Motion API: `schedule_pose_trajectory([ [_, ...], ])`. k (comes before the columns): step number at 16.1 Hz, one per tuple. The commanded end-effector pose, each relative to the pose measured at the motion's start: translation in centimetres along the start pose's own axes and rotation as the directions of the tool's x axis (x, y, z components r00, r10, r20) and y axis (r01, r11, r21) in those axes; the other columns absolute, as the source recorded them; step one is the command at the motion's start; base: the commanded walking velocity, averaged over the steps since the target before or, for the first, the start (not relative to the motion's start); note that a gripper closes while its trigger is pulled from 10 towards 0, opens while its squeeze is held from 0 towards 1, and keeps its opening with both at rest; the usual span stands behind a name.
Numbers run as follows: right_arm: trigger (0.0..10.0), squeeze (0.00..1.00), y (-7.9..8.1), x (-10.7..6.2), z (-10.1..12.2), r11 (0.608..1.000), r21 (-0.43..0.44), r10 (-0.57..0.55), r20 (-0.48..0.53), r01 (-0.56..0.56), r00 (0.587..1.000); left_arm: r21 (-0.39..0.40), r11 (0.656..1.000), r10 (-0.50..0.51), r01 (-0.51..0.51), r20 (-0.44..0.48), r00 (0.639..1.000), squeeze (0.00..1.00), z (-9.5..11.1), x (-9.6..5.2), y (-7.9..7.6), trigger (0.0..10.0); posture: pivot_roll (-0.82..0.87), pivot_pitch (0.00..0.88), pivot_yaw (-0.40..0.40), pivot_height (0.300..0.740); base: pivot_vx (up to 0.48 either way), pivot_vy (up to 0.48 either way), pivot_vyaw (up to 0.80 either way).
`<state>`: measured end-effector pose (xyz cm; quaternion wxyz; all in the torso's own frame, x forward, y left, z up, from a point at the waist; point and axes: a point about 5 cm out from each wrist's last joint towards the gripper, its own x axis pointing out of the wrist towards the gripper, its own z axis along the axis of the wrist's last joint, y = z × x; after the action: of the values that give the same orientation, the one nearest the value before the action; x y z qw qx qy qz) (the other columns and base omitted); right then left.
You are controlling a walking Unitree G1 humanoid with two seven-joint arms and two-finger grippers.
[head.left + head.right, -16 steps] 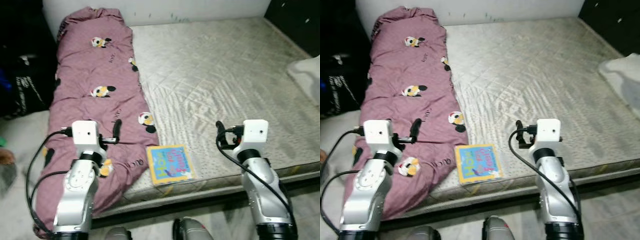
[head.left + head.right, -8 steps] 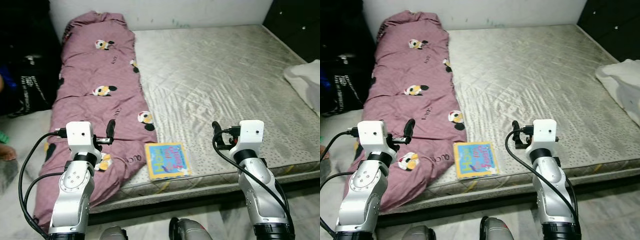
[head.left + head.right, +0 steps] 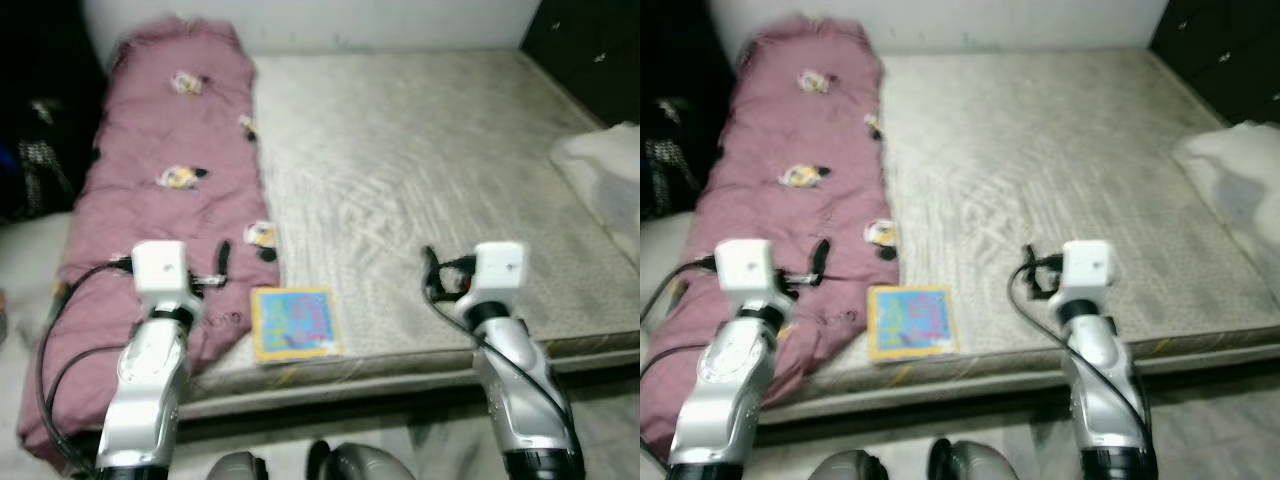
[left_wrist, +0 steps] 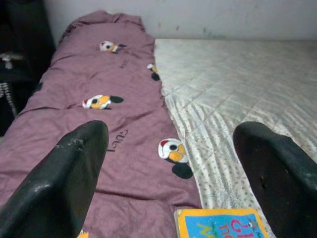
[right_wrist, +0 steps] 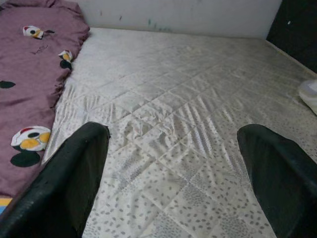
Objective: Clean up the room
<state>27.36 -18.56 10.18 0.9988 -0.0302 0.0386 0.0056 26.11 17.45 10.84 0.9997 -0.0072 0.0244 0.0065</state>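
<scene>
One square glossy book (image 3: 294,322) on quilted mattress (image 3: 430,170), beside soft purple blanket (image 3: 160,190).

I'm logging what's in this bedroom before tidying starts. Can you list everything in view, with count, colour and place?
mattress: one, pale grey quilted, bare, taking up most of the scene
blanket: one, mauve with small cartoon prints, laid along the mattress's left side and hanging over the near edge
book: one, yellow-edged with a blue cover, flat at the mattress's near edge, beside the blanket
white bedding: one pale heap at the mattress's right edge, too blurred to identify further
dark items: black, on the floor left of the bed, unclear
left gripper: one, black fingers open, over the blanket's edge near the book
right gripper: one, black fingers open, over bare mattress
</scene>
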Motion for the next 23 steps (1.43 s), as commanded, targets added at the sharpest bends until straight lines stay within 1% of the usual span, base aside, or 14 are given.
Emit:
schedule_pose_trajectory([
  [1,10.0,0.00,-0.29,0.00,-0.04,1.000,-0.013,-0.002,-0.003,0.002,1.000,0.000,1.000,0.007,-0.007,0.009,1.000,0.00,0.24,0.06,-0.02,10.0,-0.03,0.098,-0.014,0.740,0.000,0.000,0.00],
  [2,10.0,0.00,-0.31,-0.03,-0.11,1.000,-0.014,-0.002,-0.006,0.002,1.000,-0.018,1.000,0.019,-0.019,0.012,1.000,0.00,0.21,0.05,0.01,10.0,-0.03,0.098,-0.014,0.740,0.000,0.000,0.00],
  [3,10.0,0.00,-0.35,-0.05,-0.20,1.000,-0.015,-0.002,-0.010,0.002,1.000,-0.008,0.999,0.033,-0.033,0.015,0.999,0.00,0.26,0.08,0.07,10.0,-0.03,0.100,-0.016,0.740,0.000,0.000,0.00],
  [9,10.0,0.00,-0.27,-0.06,-0.38,1.000,-0.017,-0.001,-0.019,0.001,1.000,-0.020,0.999,0.045,-0.045,0.009,0.999,0.00,0.18,0.13,0.12,10.0,-0.03,0.104,-0.014,0.740,0.000,0.000,0.00],
  [10,10.0,0.00,-0.24,-0.05,-0.40,1.000,-0.019,-0.002,-0.021,0.001,1.000,-0.030,0.999,0.036,-0.035,0.008,0.999,0.00,0.20,0.22,0.04,10.0,-0.03,0.104,-0.013,0.740,0.000,0.322,0.00],
  [12,10.0,0.00,-0.26,-0.07,-0.44,1.000,-0.021,-0.003,-0.023,0.002,1.000,-0.027,0.999,0.020,-0.020,0.011,1.000,0.00,0.26,0.24,-0.10,10.0,-0.03,0.104,-0.013,0.740,0.000,0.480,0.00],
  [19,10.0,0.00,-0.33,-0.07,-0.46,1.000,-0.021,-0.005,-0.027,0.005,1.000,-0.026,0.999,0.025,-0.024,0.014,1.000,0.00,0.29,0.30,-0.14,10.0,-0.03,0.107,-0.014,0.740,0.000,0.466,0.00],
  [21,10.0,0.00,-0.34,-0.07,-0.47,1.000,-0.019,-0.006,-0.028,0.005,1.000,-0.013,0.999,0.032,-0.032,0.026,0.999,0.00,0.38,0.30,-0.07,10.0,-0.03,0.107,-0.014,0.740,0.000,0.000,0.00],
  [23,10.0,0.00,-0.34,-0.07,-0.50,1.000,-0.020,-0.006,-0.029,0.005,1.000,-0.016,1.000,0.026,-0.026,0.025,0.999,0.00,0.38,0.34,-0.12,10.0,-0.03,0.105,-0.015,0.740,0.000,0.000,0.00],
])
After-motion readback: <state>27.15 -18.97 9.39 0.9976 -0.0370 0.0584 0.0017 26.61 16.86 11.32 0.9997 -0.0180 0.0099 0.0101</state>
